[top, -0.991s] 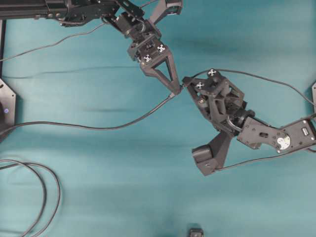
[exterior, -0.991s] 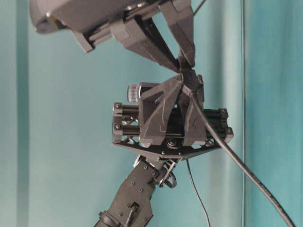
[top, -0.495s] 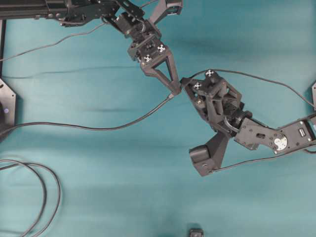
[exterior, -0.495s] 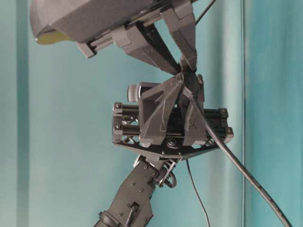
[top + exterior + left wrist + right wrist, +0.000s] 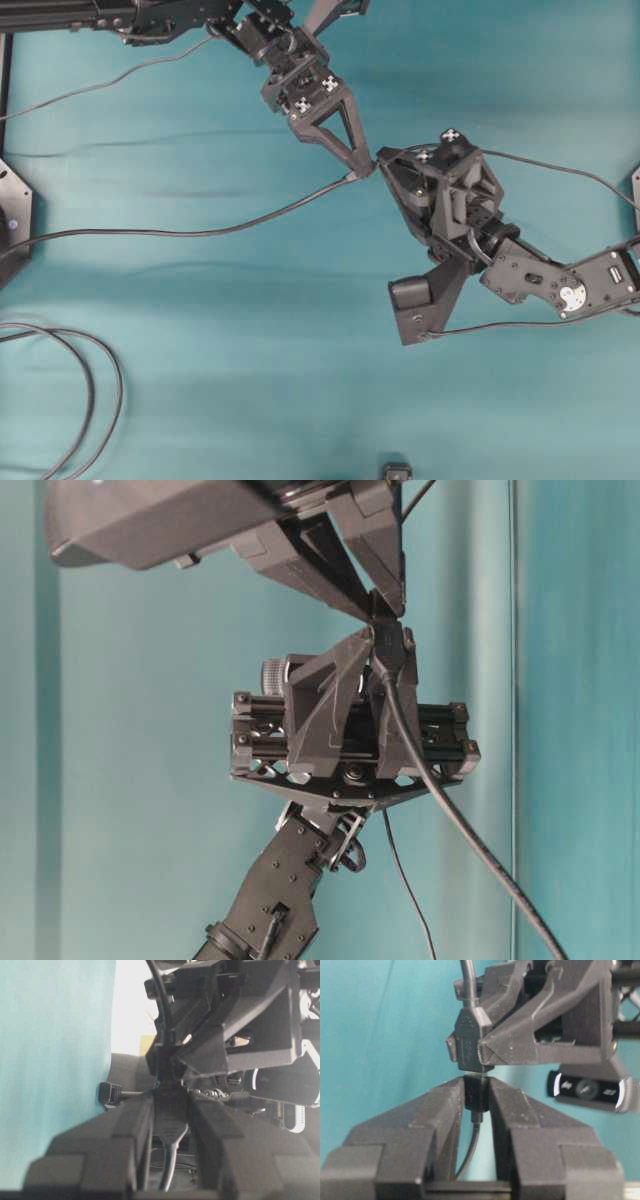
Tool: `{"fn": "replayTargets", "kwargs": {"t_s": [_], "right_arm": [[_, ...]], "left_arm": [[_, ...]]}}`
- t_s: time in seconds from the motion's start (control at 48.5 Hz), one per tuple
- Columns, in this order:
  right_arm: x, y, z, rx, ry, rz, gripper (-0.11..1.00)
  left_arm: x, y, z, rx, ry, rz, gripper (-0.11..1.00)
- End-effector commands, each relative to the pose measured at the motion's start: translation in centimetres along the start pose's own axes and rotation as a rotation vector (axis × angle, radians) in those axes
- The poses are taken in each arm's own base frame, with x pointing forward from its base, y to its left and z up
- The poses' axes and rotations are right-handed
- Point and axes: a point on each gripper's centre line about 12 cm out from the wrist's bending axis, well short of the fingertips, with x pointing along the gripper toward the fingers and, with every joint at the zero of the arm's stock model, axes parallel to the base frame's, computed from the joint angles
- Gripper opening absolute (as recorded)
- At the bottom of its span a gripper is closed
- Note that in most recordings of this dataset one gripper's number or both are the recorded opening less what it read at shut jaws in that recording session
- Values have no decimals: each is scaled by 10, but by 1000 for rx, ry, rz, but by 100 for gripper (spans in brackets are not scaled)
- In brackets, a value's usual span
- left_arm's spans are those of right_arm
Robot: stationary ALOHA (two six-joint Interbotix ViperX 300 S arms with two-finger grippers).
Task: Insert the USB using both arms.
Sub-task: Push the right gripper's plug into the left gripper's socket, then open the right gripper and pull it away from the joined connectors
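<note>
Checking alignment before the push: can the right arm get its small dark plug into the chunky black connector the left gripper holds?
Probably yes: the right gripper's small dark plug meets the left gripper's chunky black connector end to end, nothing between them. Depth is unclear.

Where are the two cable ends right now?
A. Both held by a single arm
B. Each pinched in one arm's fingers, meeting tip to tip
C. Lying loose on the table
B: in the right wrist view, the right arm's fingers pinch one plug directly under the other plug, which the left arm's fingers hold.
</note>
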Motion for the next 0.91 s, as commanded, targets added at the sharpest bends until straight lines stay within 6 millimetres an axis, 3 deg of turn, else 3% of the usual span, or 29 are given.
{"fn": "replayTargets", "kwargs": {"t_s": [0.0, 0.021, 0.186, 0.227, 0.495, 0.681, 0.887], "right_arm": [[-3, -4, 3, 29, -13, -8, 20], [-3, -4, 3, 31, -13, -8, 22], [-3, -3, 1, 31, -7, -8, 71], [-3, -2, 0, 31, -4, -9, 78], [-8, -17, -4, 145, 55, -86, 75], [-27, -40, 2, 327, 28, -108, 75], [-52, -52, 3, 607, -33, -16, 75]], "left_arm": [[-5, -16, 6, 33, -10, -21, 21], [-4, -16, 5, 32, -7, -22, 21], [-1, -17, 4, 34, 0, -23, 21], [0, -17, 4, 35, 2, -23, 21], [3, -12, 0, 22, 2, -12, 21], [3, 6, -8, 28, 15, 101, 21], [-3, 11, -3, 123, -9, 268, 21]]}}
